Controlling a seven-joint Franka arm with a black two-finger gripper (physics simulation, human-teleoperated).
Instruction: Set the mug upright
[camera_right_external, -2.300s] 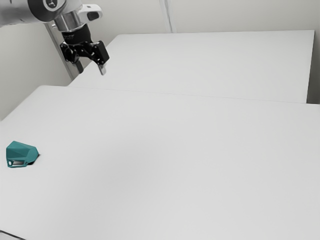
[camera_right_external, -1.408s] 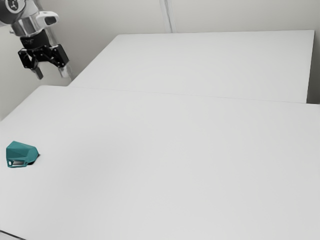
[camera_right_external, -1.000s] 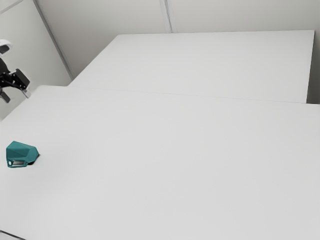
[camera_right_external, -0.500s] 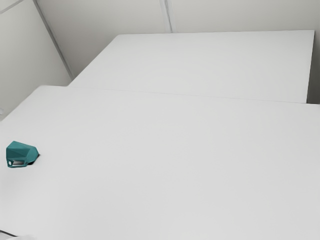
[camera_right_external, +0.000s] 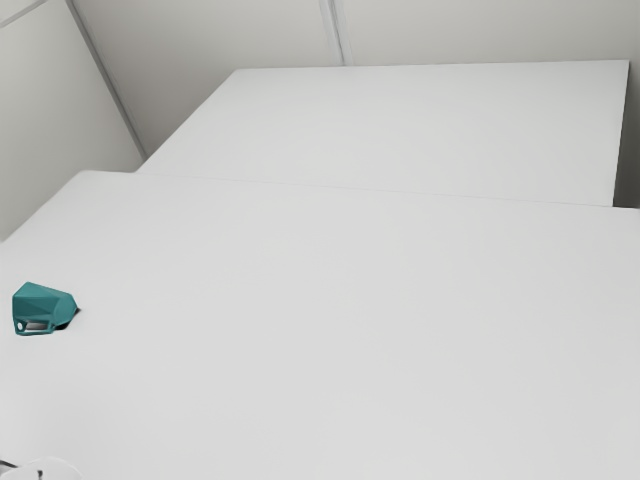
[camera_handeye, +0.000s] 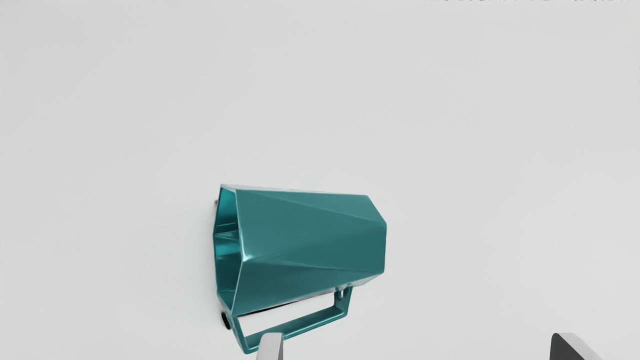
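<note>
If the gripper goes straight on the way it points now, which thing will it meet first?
Probably the handle of the teal mug: one finger of the open gripper overlaps it in the wrist view, while the other has bare tabletop behind it. Depth is unclear, so that finger may pass beside.

No readable text, labels or numbers.

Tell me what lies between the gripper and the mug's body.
In the wrist view, the handle lies between the mug's body and the open gripper. One fingertip overlaps it; whether they touch, I cannot tell.
</note>
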